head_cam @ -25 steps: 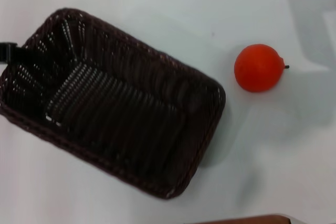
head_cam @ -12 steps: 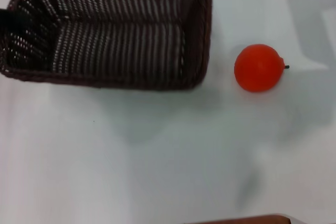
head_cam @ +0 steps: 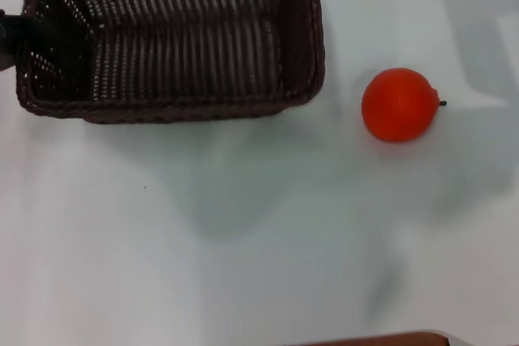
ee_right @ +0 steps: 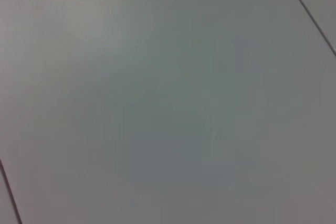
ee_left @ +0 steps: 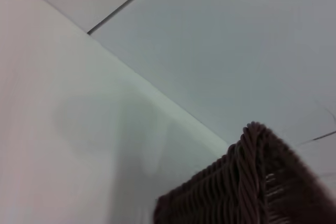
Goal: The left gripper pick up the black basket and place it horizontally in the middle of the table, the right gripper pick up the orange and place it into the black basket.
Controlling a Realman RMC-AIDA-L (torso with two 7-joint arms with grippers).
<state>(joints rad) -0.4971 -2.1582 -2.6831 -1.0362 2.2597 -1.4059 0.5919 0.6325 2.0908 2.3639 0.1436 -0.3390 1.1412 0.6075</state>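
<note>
The black basket is at the far left of the head view, long side across the table. A soft shadow lies on the table in front of it, so it looks lifted. My left gripper shows only as a black shape at the basket's left end, gripping the rim there. A braided corner of the basket also shows in the left wrist view. The orange lies on the table to the right of the basket, apart from it. My right gripper is out of view; its wrist view shows only a pale surface.
A brown edge shows at the near bottom of the head view. Grey shadows fall on the table at the far right. A dark seam line crosses the surface beyond the table in the left wrist view.
The basket has turned from a diagonal lie to lying across the table and has moved farther from me, carried at its left end. The orange has not moved.
</note>
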